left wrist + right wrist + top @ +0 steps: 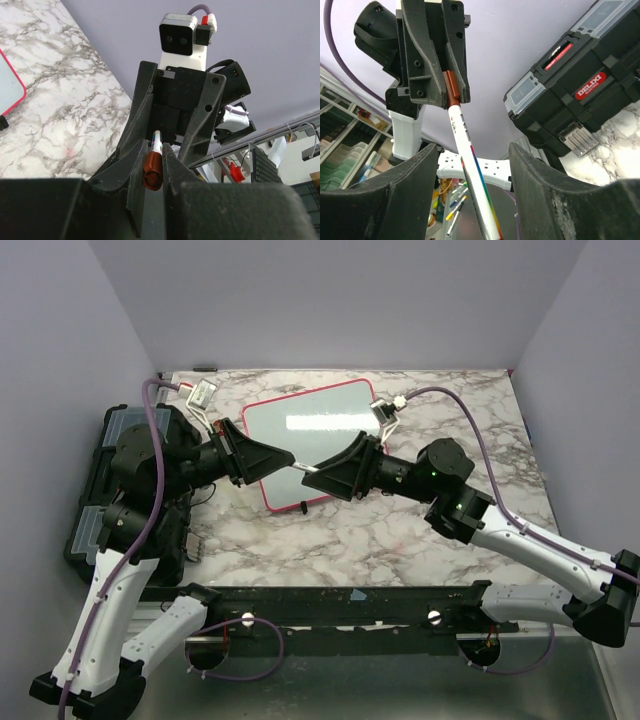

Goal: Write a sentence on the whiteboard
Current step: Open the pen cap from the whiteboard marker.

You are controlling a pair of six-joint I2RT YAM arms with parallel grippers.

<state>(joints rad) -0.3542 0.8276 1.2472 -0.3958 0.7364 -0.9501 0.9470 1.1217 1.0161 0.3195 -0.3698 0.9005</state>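
Gripping a slim white marker (465, 140) by its brown cap with the clenched fingers of the left gripper (154, 172). Straddling its barrel with the right gripper (472, 185), fingers spread, no contact seen. Lying flat on the marbled white tabletop (400, 530) beneath both: the glossy whiteboard (310, 420), thin red frame. At left, a closed black plastic toolbox (110, 480); something red showing between the clear lid compartments, the contents hidden.

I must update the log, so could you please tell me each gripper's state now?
Left gripper: closed on the marker, at its cap.
Right gripper: open, fingers either side of the marker.
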